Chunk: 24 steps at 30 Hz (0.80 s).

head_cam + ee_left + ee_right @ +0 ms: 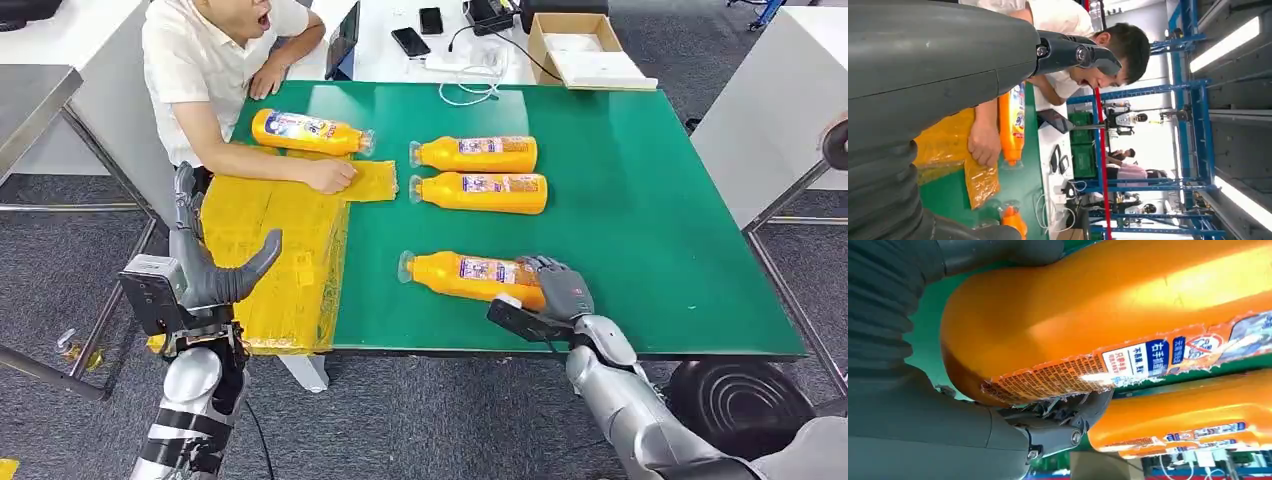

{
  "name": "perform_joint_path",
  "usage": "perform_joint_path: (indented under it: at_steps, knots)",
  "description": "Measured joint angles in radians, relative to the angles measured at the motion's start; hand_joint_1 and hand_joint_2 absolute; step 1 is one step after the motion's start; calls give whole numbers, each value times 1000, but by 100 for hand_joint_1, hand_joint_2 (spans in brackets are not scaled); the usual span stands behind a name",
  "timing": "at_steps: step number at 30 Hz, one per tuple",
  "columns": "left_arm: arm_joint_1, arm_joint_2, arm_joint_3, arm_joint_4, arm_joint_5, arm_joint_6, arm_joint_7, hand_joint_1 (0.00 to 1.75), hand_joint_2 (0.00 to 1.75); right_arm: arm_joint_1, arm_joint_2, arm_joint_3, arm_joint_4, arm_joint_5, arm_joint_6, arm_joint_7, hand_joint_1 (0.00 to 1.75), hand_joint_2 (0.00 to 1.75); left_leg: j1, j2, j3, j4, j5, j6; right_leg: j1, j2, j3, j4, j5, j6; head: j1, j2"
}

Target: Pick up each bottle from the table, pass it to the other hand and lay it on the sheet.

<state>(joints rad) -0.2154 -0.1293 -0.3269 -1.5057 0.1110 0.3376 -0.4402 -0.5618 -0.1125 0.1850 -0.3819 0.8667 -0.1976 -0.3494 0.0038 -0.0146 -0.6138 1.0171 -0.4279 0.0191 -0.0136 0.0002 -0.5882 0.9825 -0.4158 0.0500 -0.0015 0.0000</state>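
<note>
- The right hand [560, 285] is wrapped around the base end of the nearest bottle [470, 275], which lies on its side on the green bench [650, 220]; the right wrist view shows thumb and fingers on either side of it.
- The left hand [205, 250] is raised beside the bench's left edge, fingers spread, holding nothing.
- Two more bottles [478, 153] lie side by side mid-bench.
- A fourth bottle [305, 131] lies along the far edge of the yellow sheet [270, 250].
- A person's hand [330, 175] presses on the sheet.
</note>
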Motion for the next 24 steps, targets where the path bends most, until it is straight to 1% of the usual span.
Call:
perform_joint_path:
  at_steps: [5, 7, 12, 16, 19, 24]
  knots:
    - [6, 3, 0, 0, 0, -1, 0, 0, 175, 4, 0, -7, 1, -13, 0, -11, 175, 175, 0, 1, 1, 0, 0, 0, 0, 0, 1, 0, 0, 0, 0, 0]
    - [8, 3, 0, -1, 8, -15, 13, 0, 175, 8, 2, -23, 1, -59, 2, -36, 175, 175, 0, 0, 1, 0, 0, 0, 0, 0, 1, 0, 0, 0, 0, 0]
    - [43, 12, 0, -10, 104, -127, 100, 0, 175, 27, 17, -47, -18, -109, -9, -99, 175, 175, 0, 0, 0, 0, 0, 0, 0, 0, 1, 0, 0, 0, 0, 0]
    - [63, 18, -2, -10, 171, -179, 132, 0, 175, 63, 37, -80, -81, -236, 25, -187, 175, 175, 0, 0, -1, 0, 0, 0, 0, 0, -1, 0, 0, 0, 0, 0]
    - [82, 23, -13, -9, 198, -201, 138, 0, 175, 109, 58, -108, -163, -355, 66, -243, 175, 175, 0, -1, -4, 0, 0, 0, 0, 0, -3, 1, 0, 0, 0, 0]
    - [85, 24, -15, -9, 203, -206, 140, 0, 175, 115, 61, -112, -178, -367, 74, -248, 175, 175, 0, -2, -4, 0, 0, 0, 0, 0, -3, 1, 0, 0, 0, 0]
